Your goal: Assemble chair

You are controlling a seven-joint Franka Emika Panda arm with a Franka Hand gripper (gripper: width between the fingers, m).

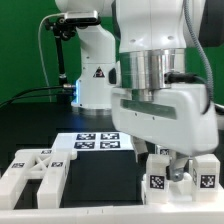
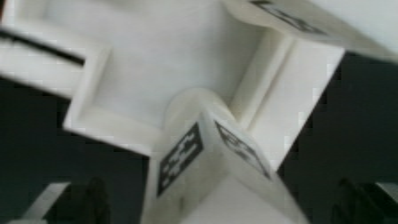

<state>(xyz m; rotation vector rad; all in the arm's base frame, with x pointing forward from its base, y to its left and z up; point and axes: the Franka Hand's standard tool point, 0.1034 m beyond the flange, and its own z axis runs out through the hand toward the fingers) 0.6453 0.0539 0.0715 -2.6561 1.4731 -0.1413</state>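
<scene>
My gripper [image 1: 182,168] hangs low at the exterior view's right, over a white chair part whose tagged blocks [image 1: 157,181] show on either side of the fingers. In the wrist view a white tagged post [image 2: 205,150] stands up between the jaws, in front of a flat white slab with a raised rim [image 2: 178,70]. The dark fingers [image 2: 80,205] sit wide apart, with dark gaps on both sides of the post, so the gripper [image 2: 214,212] is open and touches nothing. Another white chair part with legs [image 1: 30,175] lies at the exterior view's lower left.
The marker board [image 1: 95,142] lies flat on the black table behind the parts. The arm's white base [image 1: 95,75] stands at the back, with a cable beside it. The arm's bulk hides much of the table's right side.
</scene>
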